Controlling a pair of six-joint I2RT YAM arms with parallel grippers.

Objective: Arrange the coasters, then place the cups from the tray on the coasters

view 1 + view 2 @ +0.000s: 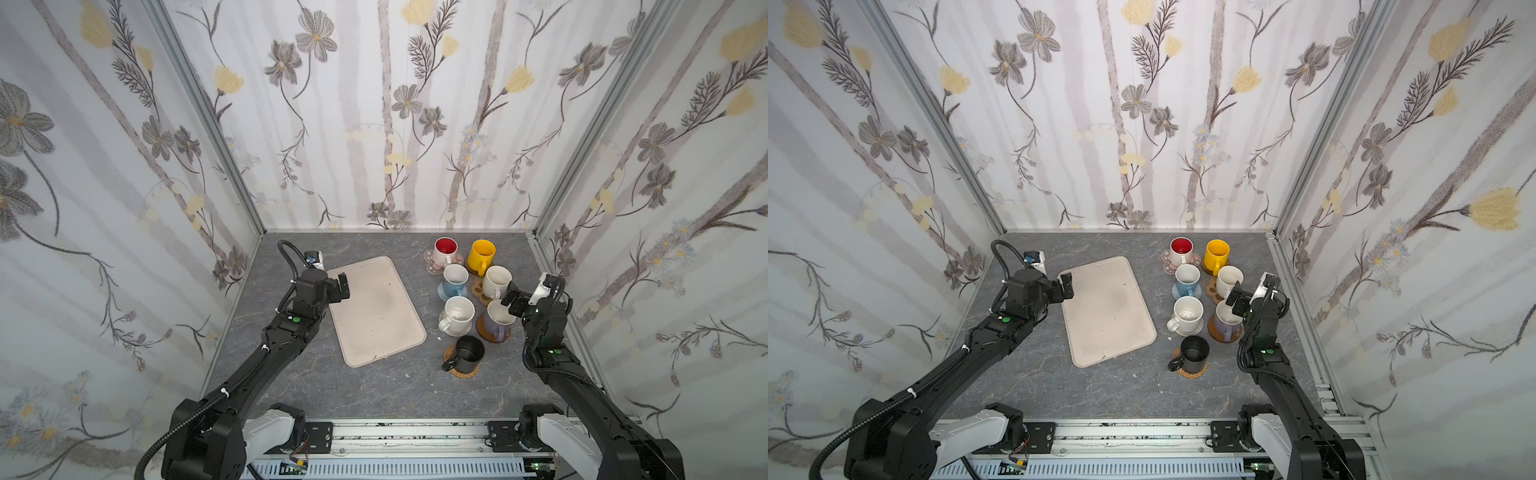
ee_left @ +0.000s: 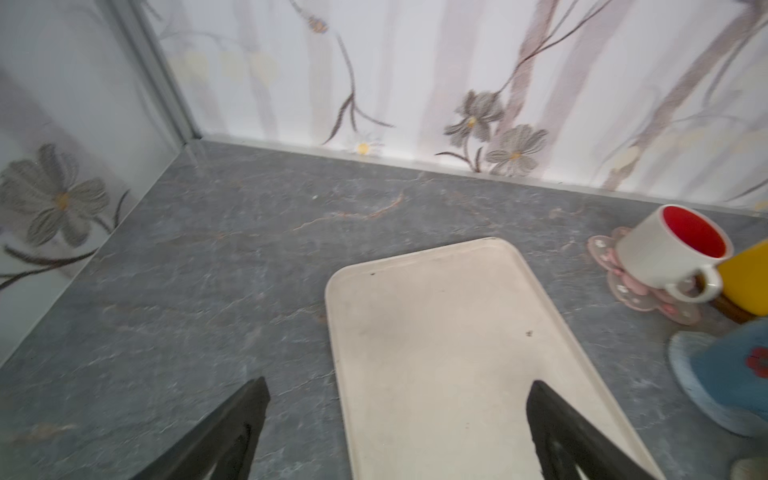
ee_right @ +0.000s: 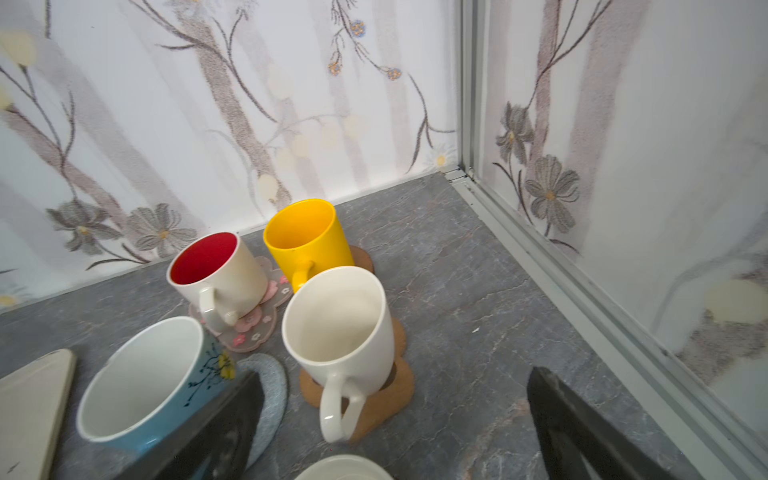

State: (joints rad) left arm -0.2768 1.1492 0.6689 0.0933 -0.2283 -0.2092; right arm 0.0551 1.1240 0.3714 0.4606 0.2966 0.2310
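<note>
In both top views the tray (image 1: 376, 311) lies bare on the surface (image 1: 311, 386); all seven cups (image 1: 457, 316) sit on coasters (image 1: 467, 374) to its right, so task looks done, nothing left. Left wrist: left hand (image 2: 397, 383) spread wide, empty, above tray's edge. Right wrist: right hand (image 3: 392, 372) wide apart, empty, nr cream cup (image 3: 338, 332).

White paper with grey flowers, yellow buds and faded mauve stripes covers the back wall (image 1: 361, 104) at 12 o'clock and the side walls at 9 (image 1: 83, 187) and 3 o'clock (image 1: 685, 208). Aluminium posts (image 1: 203, 112) mark the corners at 11 and 1 o'clock. The tabletop (image 1: 316, 386) is grey and marbled. A metal rail (image 1: 415, 436) runs along 6 o'clock. The light is soft and even.
</note>
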